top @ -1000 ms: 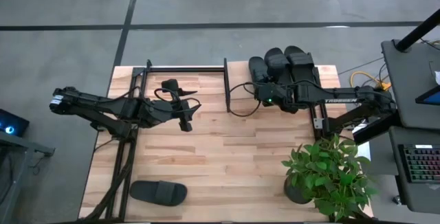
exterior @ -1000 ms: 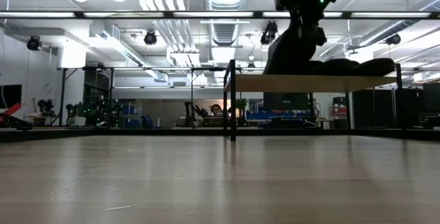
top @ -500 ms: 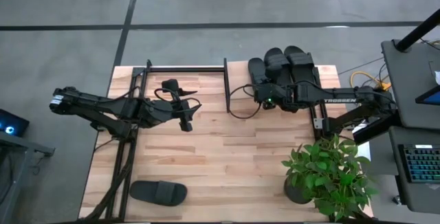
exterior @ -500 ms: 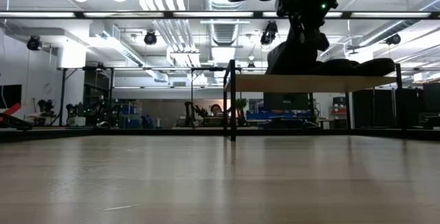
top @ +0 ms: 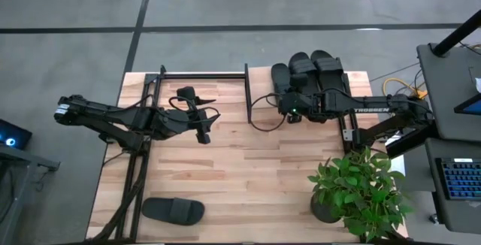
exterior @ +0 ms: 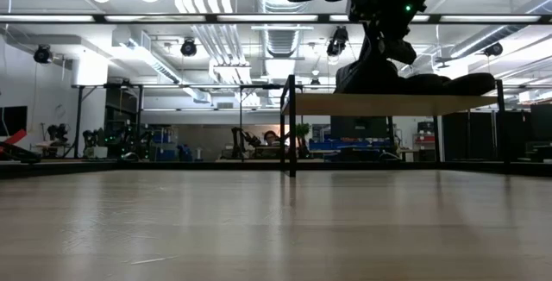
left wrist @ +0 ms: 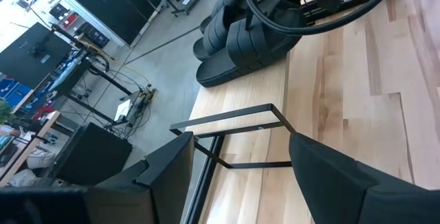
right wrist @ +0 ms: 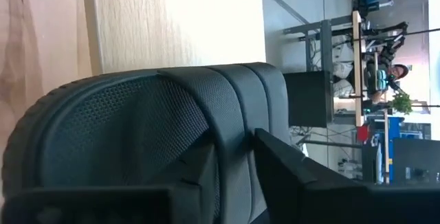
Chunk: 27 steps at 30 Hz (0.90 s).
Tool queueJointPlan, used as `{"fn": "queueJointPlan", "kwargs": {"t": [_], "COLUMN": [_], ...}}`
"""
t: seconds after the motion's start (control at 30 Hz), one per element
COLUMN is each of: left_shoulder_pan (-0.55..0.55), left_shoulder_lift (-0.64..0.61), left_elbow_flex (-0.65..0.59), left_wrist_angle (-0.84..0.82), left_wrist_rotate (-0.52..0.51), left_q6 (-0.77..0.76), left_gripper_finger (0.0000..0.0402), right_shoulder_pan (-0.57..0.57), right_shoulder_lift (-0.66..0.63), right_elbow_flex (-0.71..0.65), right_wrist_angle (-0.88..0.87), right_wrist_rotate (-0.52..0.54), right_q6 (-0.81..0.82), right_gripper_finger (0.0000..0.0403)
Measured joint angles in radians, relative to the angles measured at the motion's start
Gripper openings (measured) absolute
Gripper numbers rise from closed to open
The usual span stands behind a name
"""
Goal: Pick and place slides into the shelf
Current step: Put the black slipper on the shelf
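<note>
Three black slides lie side by side on the shelf, whose light plank top is at the table's far right. A fourth slide lies sole down near the table's near left corner. My right gripper is at the near end of the leftmost shelf slide and opening. Its wrist view fills with that slide's strap. My left gripper hovers open over the table's left half, and its wrist view looks toward the shelf slides. My right gripper is at the leftmost shelf slide, with the edge of its wide strap band loose between the two fingers. It reaches in from the table's right side. The slide rests on the shelf top beside the other two.
A potted plant stands at the table's near right corner, close under the right arm. A thin black frame runs along the far edge left of the plank. Bare wood lies in the table's middle.
In the low view, the slide in my right gripper has tipped down from a steeper tilt and now lies lower on the shelf top. The right gripper has moved down slightly. The left arm has kept still.
</note>
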Motion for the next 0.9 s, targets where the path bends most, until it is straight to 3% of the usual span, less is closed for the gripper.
{"fn": "queueJointPlan", "kwargs": {"t": [0.3,0.9], "left_shoulder_pan": [0.0,-0.001], "left_shoulder_lift": [0.0,0.0], "left_elbow_flex": [0.0,0.0], "left_wrist_angle": [0.0,0.0], "left_wrist_rotate": [0.0,0.0], "left_q6": [0.0,-0.003], "left_gripper_finger": [0.0224,0.0224], "right_shoulder_pan": [0.0,0.029], "right_shoulder_lift": [0.0,-0.012], "right_elbow_flex": [0.0,0.055], "right_wrist_angle": [-0.026,-0.128], "right_wrist_rotate": [0.001,0.004], "right_q6": [0.001,0.142], "right_gripper_finger": [0.0165,0.0216]}}
